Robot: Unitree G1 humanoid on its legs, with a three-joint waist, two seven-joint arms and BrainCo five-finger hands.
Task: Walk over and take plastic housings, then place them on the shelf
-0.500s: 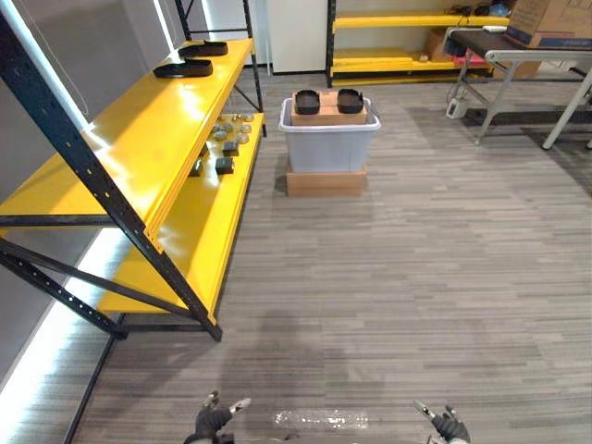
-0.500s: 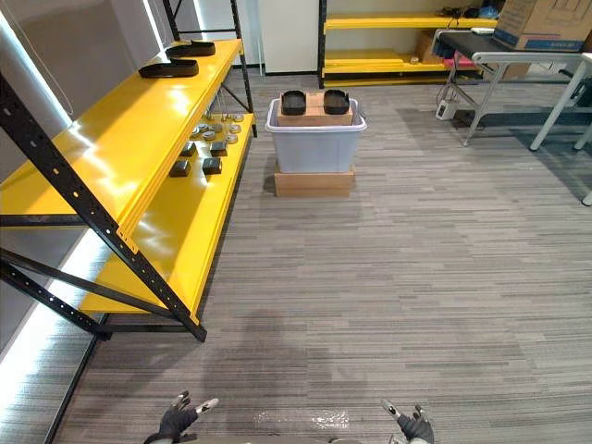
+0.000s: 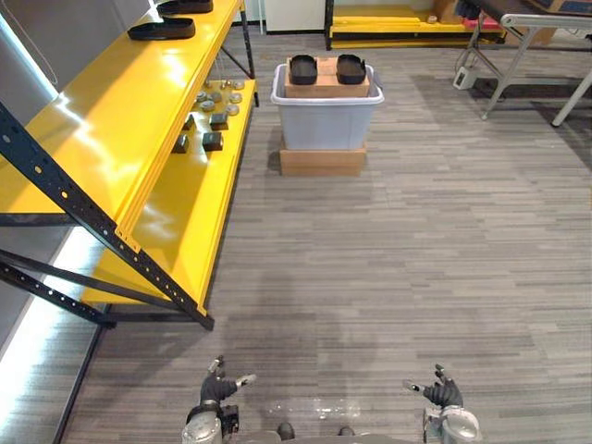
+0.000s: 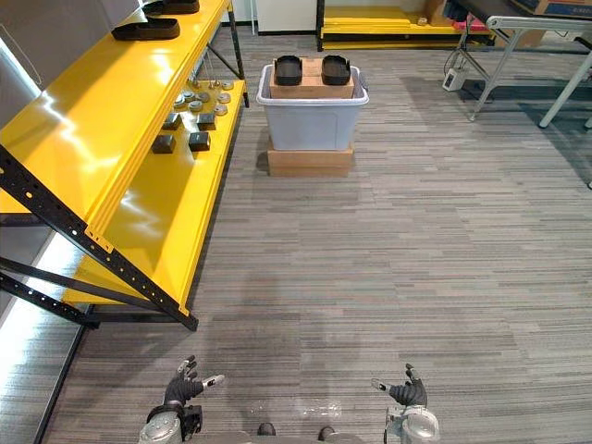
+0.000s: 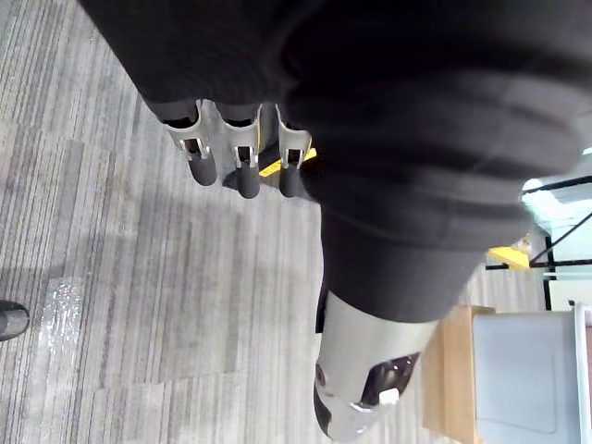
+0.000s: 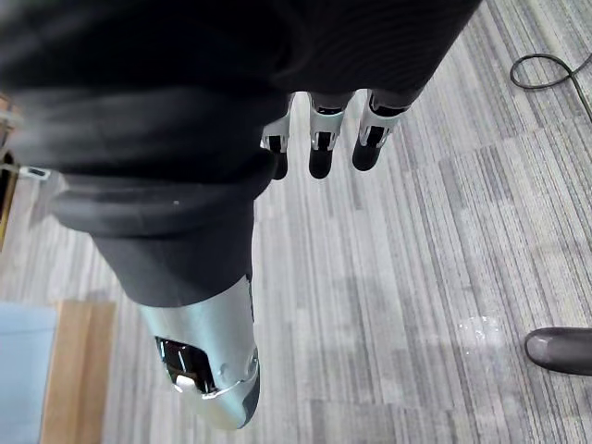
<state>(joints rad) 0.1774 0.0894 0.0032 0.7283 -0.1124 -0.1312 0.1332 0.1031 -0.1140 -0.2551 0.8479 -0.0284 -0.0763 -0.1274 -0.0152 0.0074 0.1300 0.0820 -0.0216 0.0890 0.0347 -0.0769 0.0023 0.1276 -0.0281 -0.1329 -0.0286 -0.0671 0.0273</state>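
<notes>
Left eye view shows me the left hand (image 3: 214,391) and right hand (image 3: 444,395) low at the bottom edge, fingers loose and spread, holding nothing. Two black plastic housings (image 3: 303,68) sit on a cardboard box (image 3: 326,81) in the grey bin (image 3: 324,129) well ahead, near the yellow shelf (image 3: 102,139)

Bin (image 3: 324,125) at 12 o'clock, sitting on a flat crate (image 3: 323,162). Box (image 3: 326,87) inside the bin, two housings (image 3: 302,68) side by side on top of it. Shelf rack (image 3: 120,129) at 10 o'clock, running toward 11. Two more housings (image 3: 162,30) at the far end of its upper board, small parts (image 3: 219,118) on the lower board. Table (image 3: 546,20) at 1 o'clock. Second rack (image 3: 388,18) behind the bin.
</notes>
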